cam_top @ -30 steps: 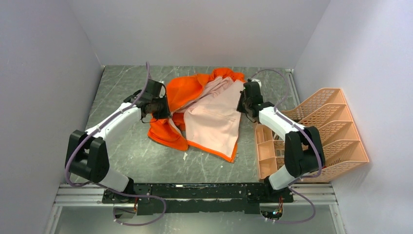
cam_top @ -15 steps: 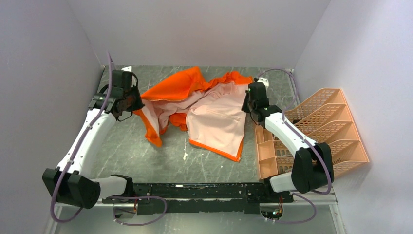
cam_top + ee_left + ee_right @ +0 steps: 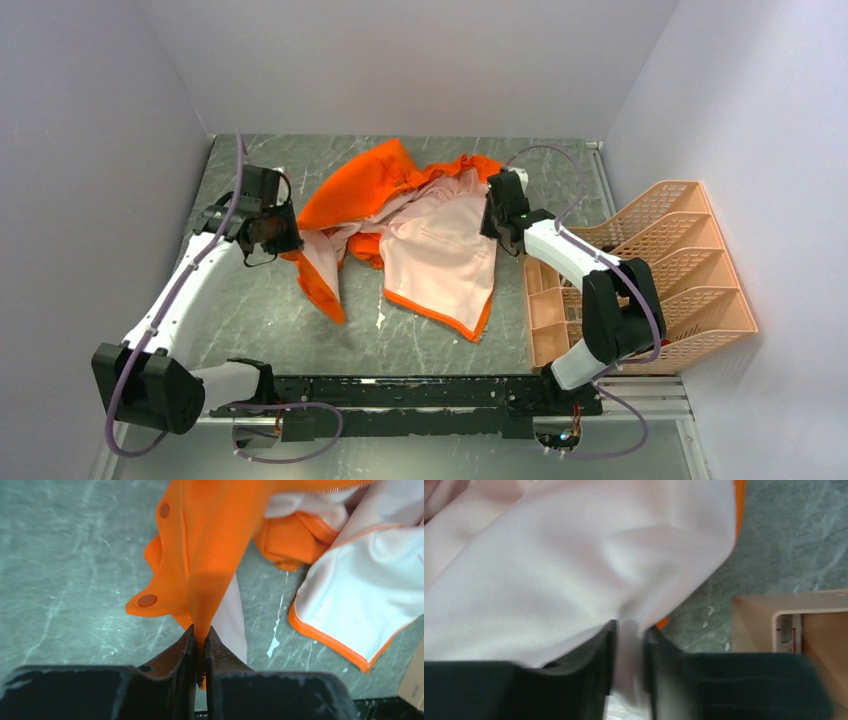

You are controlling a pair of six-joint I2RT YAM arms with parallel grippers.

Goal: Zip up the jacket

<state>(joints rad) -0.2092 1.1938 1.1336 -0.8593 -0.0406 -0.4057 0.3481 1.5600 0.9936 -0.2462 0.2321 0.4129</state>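
Observation:
The orange jacket (image 3: 370, 185) with pale pink lining (image 3: 435, 250) is held up and spread between both grippers over the grey table, lining mostly up. My left gripper (image 3: 283, 237) is shut on an orange edge of the jacket at its left side; in the left wrist view the fabric (image 3: 210, 555) runs up from between the closed fingers (image 3: 182, 650), with orange snaps beside it. My right gripper (image 3: 492, 212) is slightly open around the pink lining (image 3: 589, 555) at the jacket's right edge. The zipper is partly visible.
A peach basket rack (image 3: 640, 275) stands at the right edge of the table, close to the right arm; its corner shows in the right wrist view (image 3: 784, 625). Grey walls enclose the left, back and right. White specks lie on the table (image 3: 380, 320).
The left gripper first swung far left, pulling the orange side open, then came slightly forward and right. The right gripper moved a little left, and the jacket sagged between them.

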